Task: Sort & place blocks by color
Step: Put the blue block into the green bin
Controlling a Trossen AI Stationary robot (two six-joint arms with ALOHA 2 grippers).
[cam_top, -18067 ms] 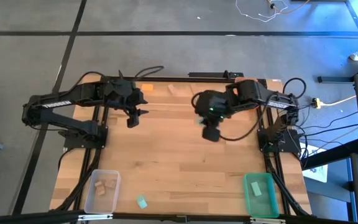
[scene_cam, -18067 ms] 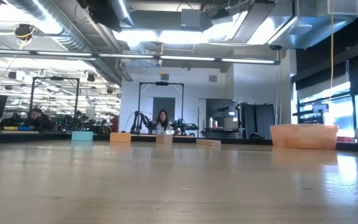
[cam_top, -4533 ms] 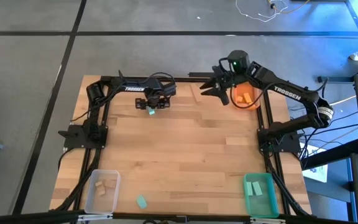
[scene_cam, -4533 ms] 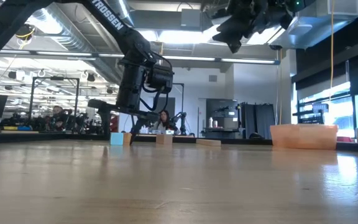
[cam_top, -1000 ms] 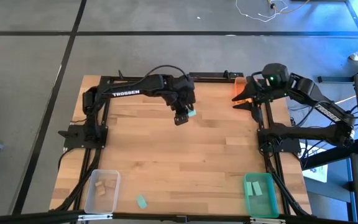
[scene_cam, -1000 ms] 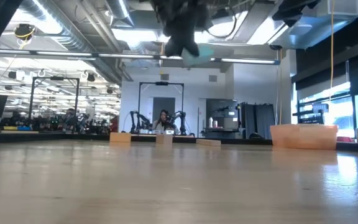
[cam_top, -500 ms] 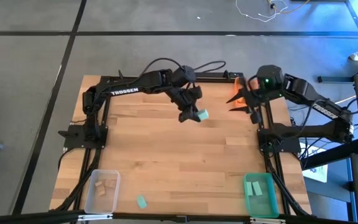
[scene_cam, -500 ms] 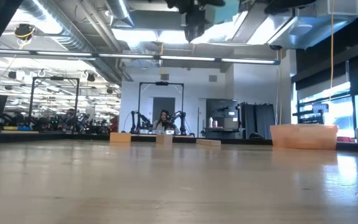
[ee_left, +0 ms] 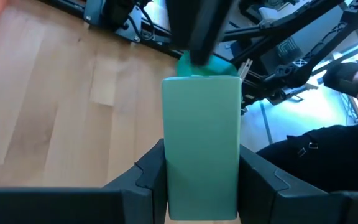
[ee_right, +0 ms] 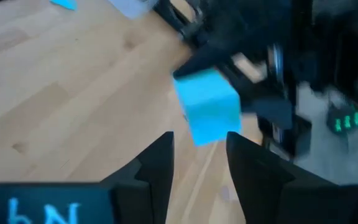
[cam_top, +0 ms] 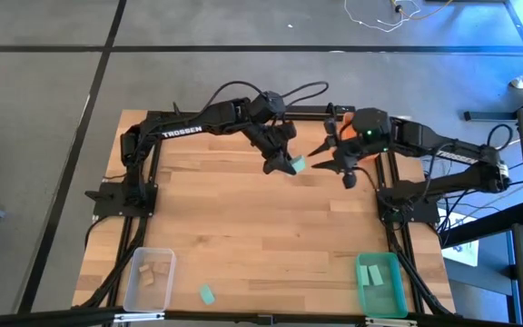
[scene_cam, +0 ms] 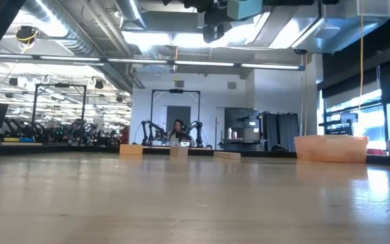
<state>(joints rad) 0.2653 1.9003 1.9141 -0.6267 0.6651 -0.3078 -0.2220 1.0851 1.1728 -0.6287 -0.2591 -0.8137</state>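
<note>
My left gripper [cam_top: 282,163] hangs high over the far middle of the table, shut on a teal-green block [cam_top: 298,164]. The block fills the left wrist view [ee_left: 201,143] and shows at the top of the low view [scene_cam: 244,8]. My right gripper [cam_top: 323,158] is open and points toward the table's left. Its fingers stand just short of the block's free end [ee_right: 207,112]. Another teal block [cam_top: 207,294] lies flat near the table's near edge. Pale wood blocks [cam_top: 150,271] lie in the clear bin. My left gripper pinches the teal-green block between its two fingers [ee_left: 151,174] by the long side faces [ee_left: 169,168]. The fingers lie along the block. Its free end [ee_left: 201,84] sticks out past the fingertips toward the table's right, and the block is lifted clear of the table.
A clear bin [cam_top: 133,292] sits at the near left corner, a green bin [cam_top: 379,282] at the near right. An orange bin [cam_top: 340,121] at the far right is partly hidden under my right arm. Small blocks [scene_cam: 179,151] lie along the far edge in the low view.
My left gripper has carried the teal block toward the table's right and higher. My right gripper has turned to point toward the table's left, and now stands close to the block's free end.
</note>
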